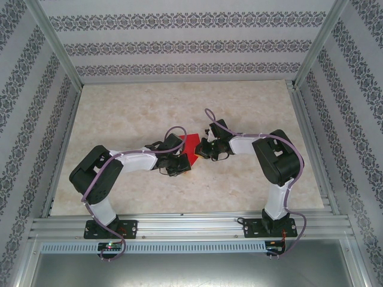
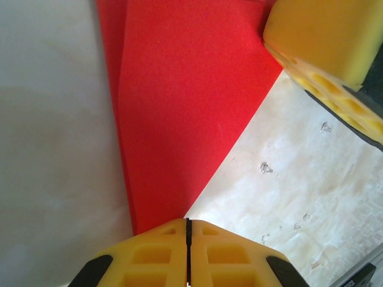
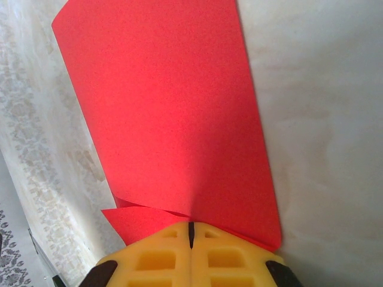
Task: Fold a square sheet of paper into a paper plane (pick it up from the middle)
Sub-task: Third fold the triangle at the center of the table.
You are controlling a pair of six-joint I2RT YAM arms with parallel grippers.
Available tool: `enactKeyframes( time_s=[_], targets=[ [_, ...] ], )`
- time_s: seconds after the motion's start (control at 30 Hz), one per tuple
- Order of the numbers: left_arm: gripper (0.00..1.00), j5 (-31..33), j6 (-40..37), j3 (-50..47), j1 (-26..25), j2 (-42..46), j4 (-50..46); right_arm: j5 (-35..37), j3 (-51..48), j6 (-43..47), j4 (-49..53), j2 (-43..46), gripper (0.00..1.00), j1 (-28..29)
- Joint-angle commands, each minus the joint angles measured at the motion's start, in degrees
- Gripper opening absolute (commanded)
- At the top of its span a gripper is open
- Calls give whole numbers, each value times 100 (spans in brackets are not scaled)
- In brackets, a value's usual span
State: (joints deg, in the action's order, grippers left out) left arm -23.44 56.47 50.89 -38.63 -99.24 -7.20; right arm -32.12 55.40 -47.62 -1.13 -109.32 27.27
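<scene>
Left gripper [image 2: 187, 224]: fingers pressed together, pinching the pointed end of the square sheet of paper [image 1: 190, 143]. Right gripper [image 3: 191, 227]: fingers pinching its opposite edge, likely steadying the folded layers. Location: middle of table [image 1: 119, 113].

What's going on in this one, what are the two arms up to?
Two robot arms meet over the middle of the pale marble-patterned table, with a thin bright red paper sheet between them. The left tool is shut on the sheet's narrow end. The right tool is shut on another edge, where a small flap curls. The sheet shows overlapping folded layers, but it does not yet look like a finished plane.
</scene>
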Motion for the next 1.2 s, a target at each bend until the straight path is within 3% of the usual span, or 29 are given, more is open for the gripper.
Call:
enactKeyframes(
  time_s=[0.0,0.37,0.63,1.17],
  targets=[
    [10,-114,197,-128,-65,46,-54,520,-135,112,675,-406,0,42],
    [10,-189,308,-209,-66,-6,105,523,-139,118,704,-428,0,42],
    [11,142,32,105,126,408,-127,538,-136,130,730,-424,0,42],
    [6,-445,368,-438,189,-8,485,520,-120,155,761,-424,0,42]
  ],
)
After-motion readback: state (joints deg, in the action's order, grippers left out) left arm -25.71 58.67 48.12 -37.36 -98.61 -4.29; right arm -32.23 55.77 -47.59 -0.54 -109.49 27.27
